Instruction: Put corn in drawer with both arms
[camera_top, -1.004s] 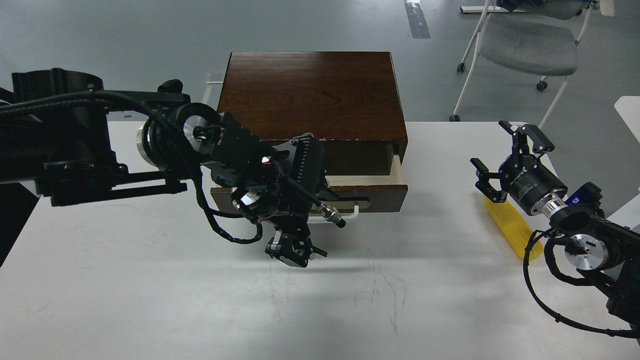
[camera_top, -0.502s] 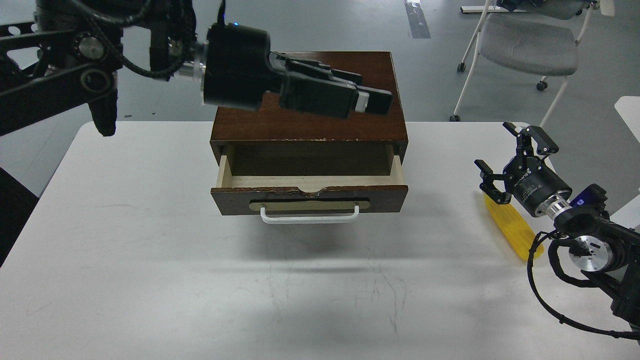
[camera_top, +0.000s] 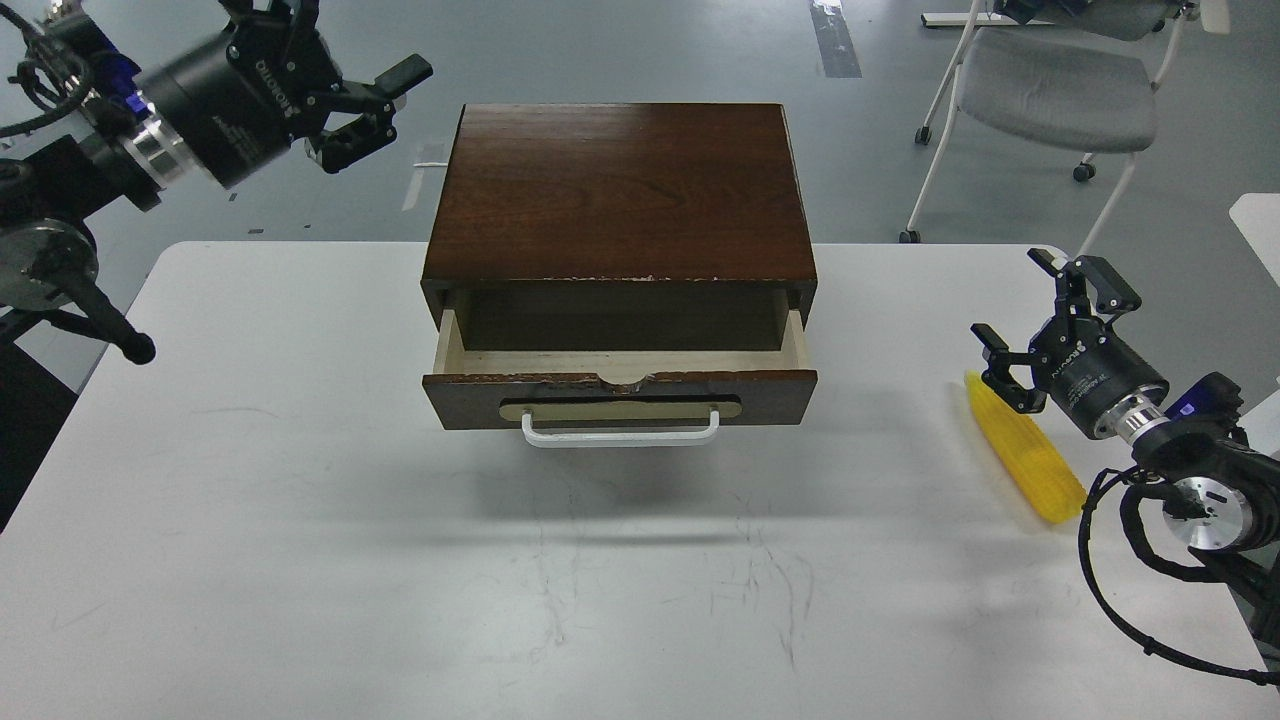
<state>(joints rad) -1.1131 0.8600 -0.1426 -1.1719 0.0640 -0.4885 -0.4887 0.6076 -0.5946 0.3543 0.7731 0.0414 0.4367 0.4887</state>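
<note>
Head view: corn (camera_top: 1024, 462) on table, beside spread right fingers (camera_top: 1002, 380).

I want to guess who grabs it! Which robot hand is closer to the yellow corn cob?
The right gripper hangs open just above the bright yellow ribbed corn cob. The left gripper is far off, up left.

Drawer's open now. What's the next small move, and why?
Probably move the right gripper away to the right, leaving the corn on the table. Its fingers are spread and empty beside the cob's pointed end, the drawer stands open with nothing inside, and the left gripper is far off.
</note>
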